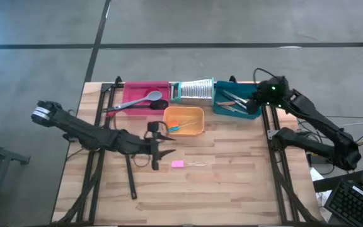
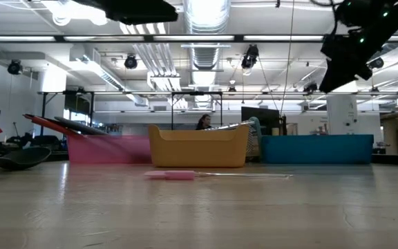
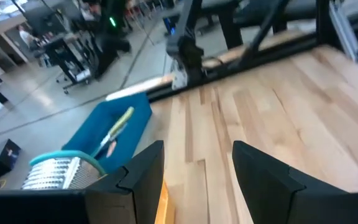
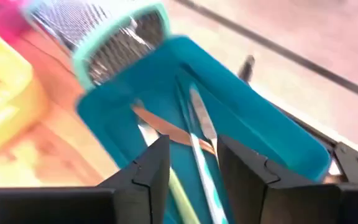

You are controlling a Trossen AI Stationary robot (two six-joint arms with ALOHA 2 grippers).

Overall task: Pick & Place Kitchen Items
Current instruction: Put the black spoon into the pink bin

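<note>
High view looks straight down on the whole table (image 1: 232, 183). Low view faces level across it. Wrist views sit close; both show the teal tray (image 3: 114, 127), far right.

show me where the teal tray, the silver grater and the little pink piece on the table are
teal tray (image 4: 278, 134): right wrist view, on its bare inner wall.
silver grater (image 1: 194, 90): high view, on its ribbed middle.
pink piece (image 1: 178, 164): high view, on its centre.

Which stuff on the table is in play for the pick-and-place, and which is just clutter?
In play:
- grey-blue spoon in the pink tray
- knives in the teal tray
- pink piece loose on the table
- small pieces in the orange tray

Lying about:
- silver ribbed grater between the pink and teal trays
</note>
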